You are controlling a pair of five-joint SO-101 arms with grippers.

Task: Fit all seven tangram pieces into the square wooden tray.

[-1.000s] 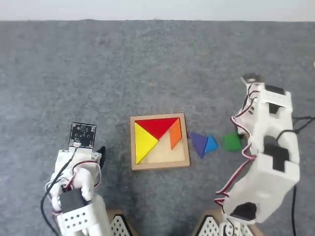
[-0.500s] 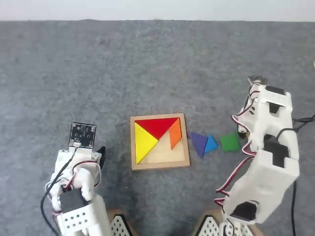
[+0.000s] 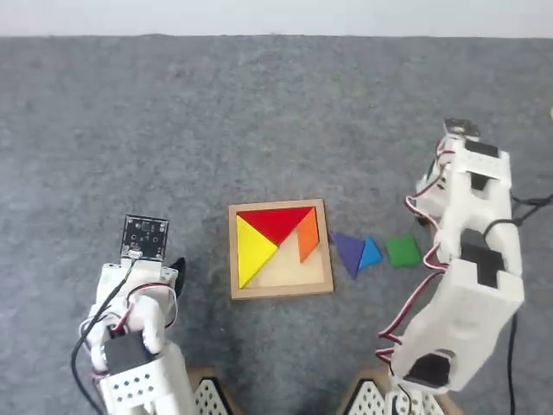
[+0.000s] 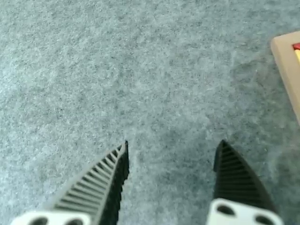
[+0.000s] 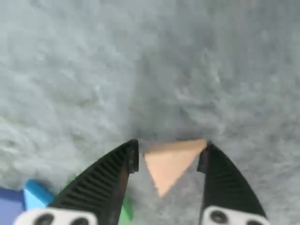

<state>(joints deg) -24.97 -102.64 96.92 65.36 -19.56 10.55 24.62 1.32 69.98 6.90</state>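
My right pincer (image 5: 169, 145) has shifted slightly, still near the green square (image 3: 403, 250), gripping a peach triangle (image 5: 171, 165); left pincer (image 4: 172, 145) wide open.

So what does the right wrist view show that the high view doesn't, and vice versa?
Right wrist view adds a peach triangle gripped in the right gripper. High view adds the wooden tray holding the red triangle, yellow triangle and orange piece. Both share the purple triangle, the blue triangle, the green square and the grey carpet.
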